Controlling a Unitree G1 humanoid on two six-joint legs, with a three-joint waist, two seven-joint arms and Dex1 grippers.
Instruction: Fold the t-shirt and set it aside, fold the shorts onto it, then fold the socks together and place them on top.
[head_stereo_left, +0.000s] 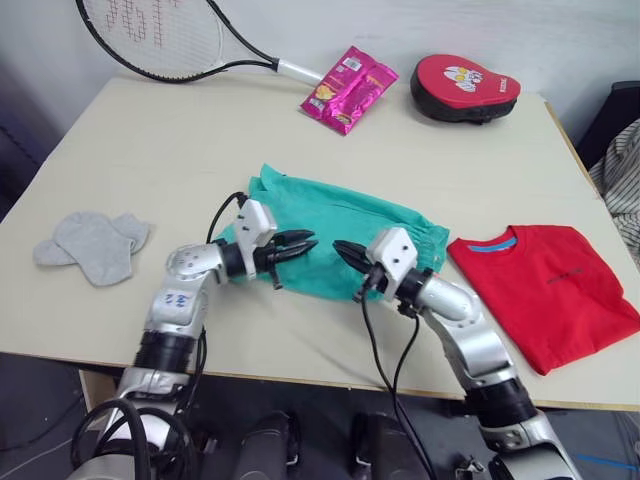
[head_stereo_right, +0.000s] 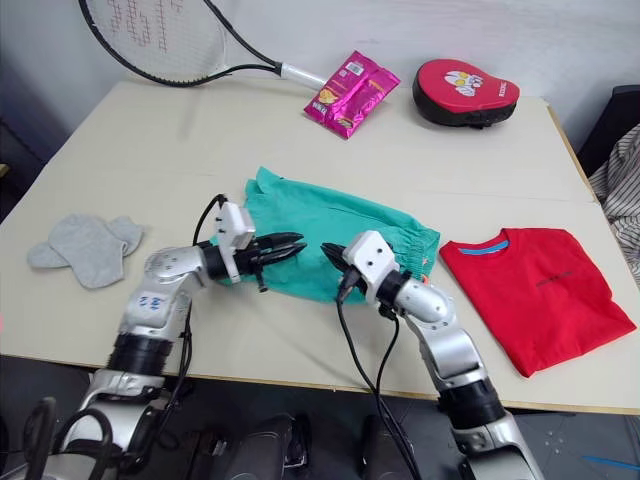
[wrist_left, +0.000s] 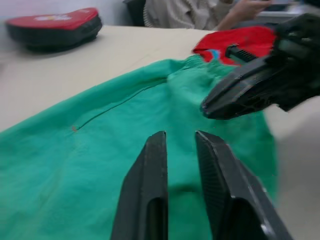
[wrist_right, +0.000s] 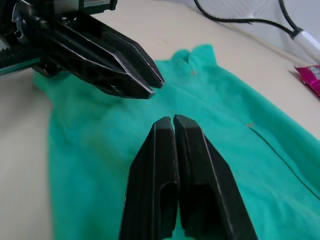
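A pale table is seen from above, with two robot arms reaching in from the near edge. The shorts, teal-green, are spread flat at the table's middle, with the gathered waistband toward the robot's right. The left gripper and the right gripper are held just above the near part of the shorts, tips pointed at each other with a small gap between them. The left gripper's fingers are parted by a narrow gap and nothing is held between them; the right gripper's fingers are pressed together, and no cloth is seen between them. The t-shirt, bright red, is laid folded at the robot's right, just beside the waistband. The socks, light grey, are overlapped at the far left, well apart from the shorts. Along the far edge are placed a tennis racket, pink snack packets and a red and black padded mitt.
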